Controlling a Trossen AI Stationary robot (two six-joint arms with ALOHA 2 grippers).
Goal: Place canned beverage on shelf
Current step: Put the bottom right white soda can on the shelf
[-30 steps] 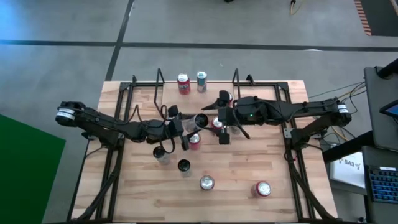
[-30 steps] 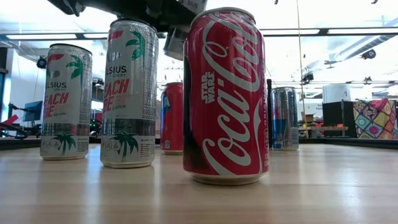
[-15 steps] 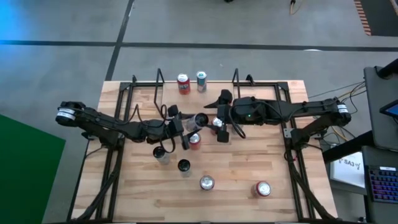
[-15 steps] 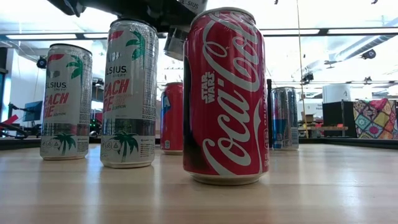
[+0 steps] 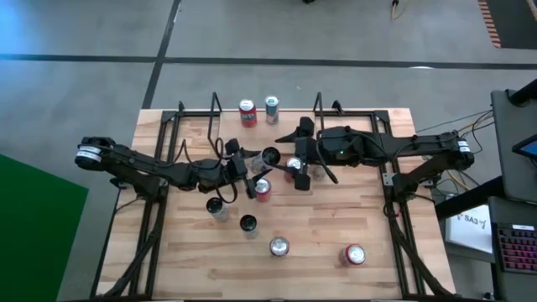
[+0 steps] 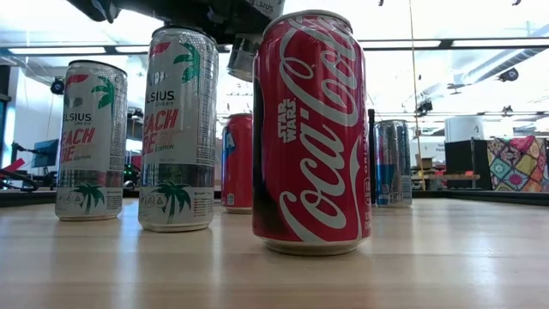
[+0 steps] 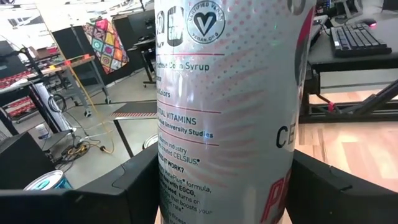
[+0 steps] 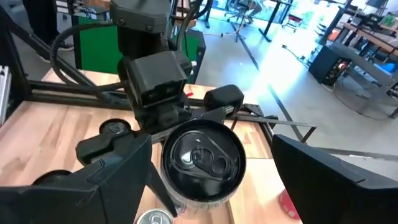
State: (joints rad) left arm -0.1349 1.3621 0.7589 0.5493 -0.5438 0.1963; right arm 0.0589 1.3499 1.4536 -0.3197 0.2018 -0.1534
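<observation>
My left gripper (image 5: 252, 163) clamps the Celsius can (image 7: 227, 106), frame centre; my right gripper (image 5: 295, 172) is spread around its top. I judge handover: align squarely before closing; the shelf (image 5: 267, 115) sits upper centre.

Silver can (image 7: 224, 112) printed with red streaks, dark text; red can (image 6: 310, 133) marked with white script; pale wood tabletop (image 5: 336, 226).

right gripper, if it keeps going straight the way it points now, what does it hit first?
Most likely the silver Celsius can held in the left gripper: it sits directly ahead of the right gripper, between its open fingers. Exact gap unclear.
</observation>
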